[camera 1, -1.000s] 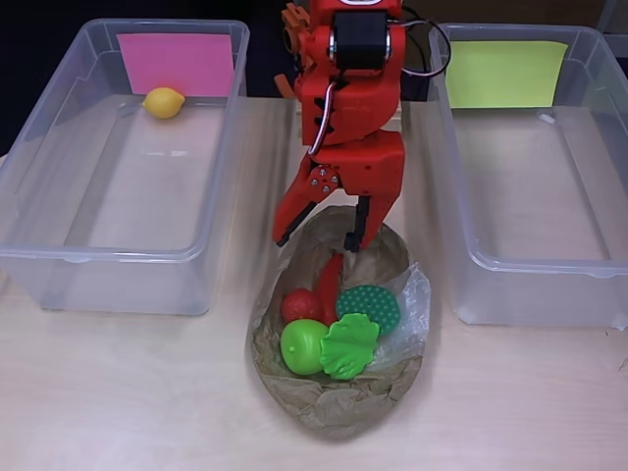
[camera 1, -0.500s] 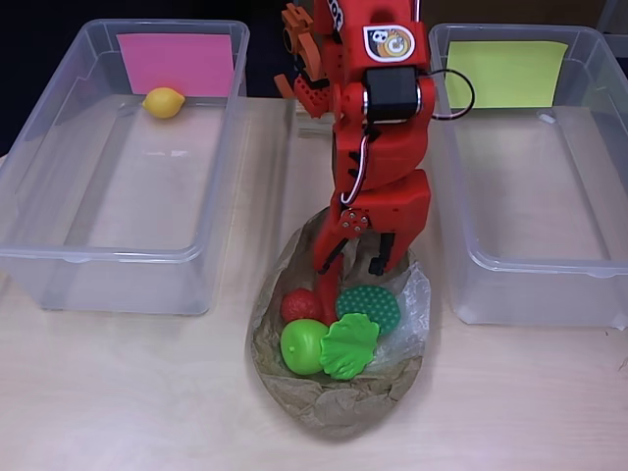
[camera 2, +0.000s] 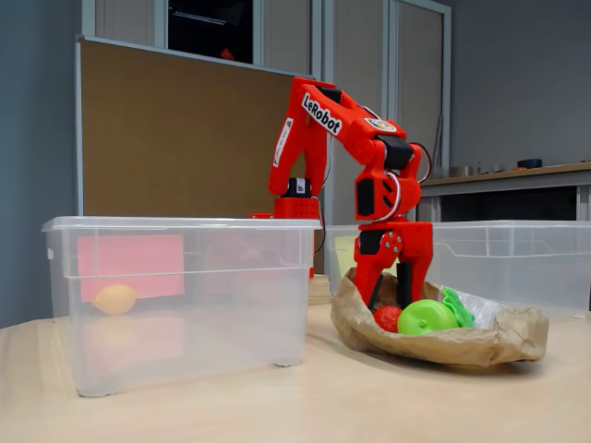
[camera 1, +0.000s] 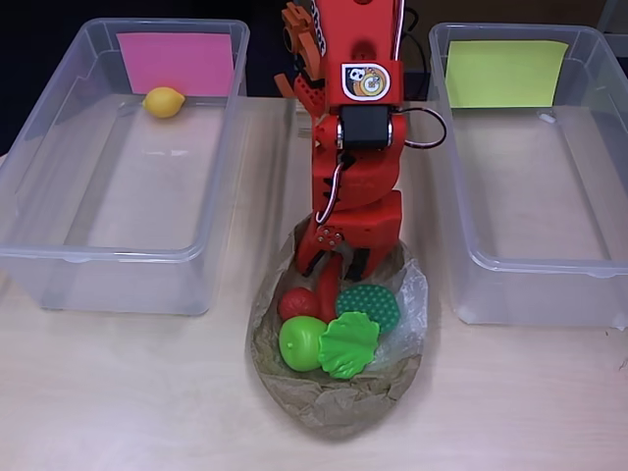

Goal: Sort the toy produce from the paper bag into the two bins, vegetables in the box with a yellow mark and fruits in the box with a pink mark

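One yellow toy lemon [camera 1: 163,102] already lies in the pink-marked clear plastic box [camera 1: 59,257] at upper left, while the red tool [camera 1: 332,271], fingers apart, is lowered into the crumpled brown paper bag [camera 1: 334,412] at lower centre over a long red toy [camera 1: 328,290], which must next be clamped and lifted.

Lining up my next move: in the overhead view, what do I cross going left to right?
Bin with the pink mark, holding a lemon → paper bag with the toy produce, the gripper reaching into it → bin with the yellow mark.
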Action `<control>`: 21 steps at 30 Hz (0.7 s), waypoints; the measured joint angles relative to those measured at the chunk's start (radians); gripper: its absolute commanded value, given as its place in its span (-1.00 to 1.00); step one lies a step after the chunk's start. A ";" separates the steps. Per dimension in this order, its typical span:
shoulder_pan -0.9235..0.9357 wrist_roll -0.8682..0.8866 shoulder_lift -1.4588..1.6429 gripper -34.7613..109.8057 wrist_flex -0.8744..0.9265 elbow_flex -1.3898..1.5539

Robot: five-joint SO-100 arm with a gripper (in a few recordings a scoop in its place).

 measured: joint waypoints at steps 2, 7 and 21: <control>0.003 0.000 0.002 -0.27 -0.009 0.000; 0.012 -0.003 -0.014 -0.41 -0.009 0.000; 0.023 -0.034 0.025 -0.50 0.061 -0.014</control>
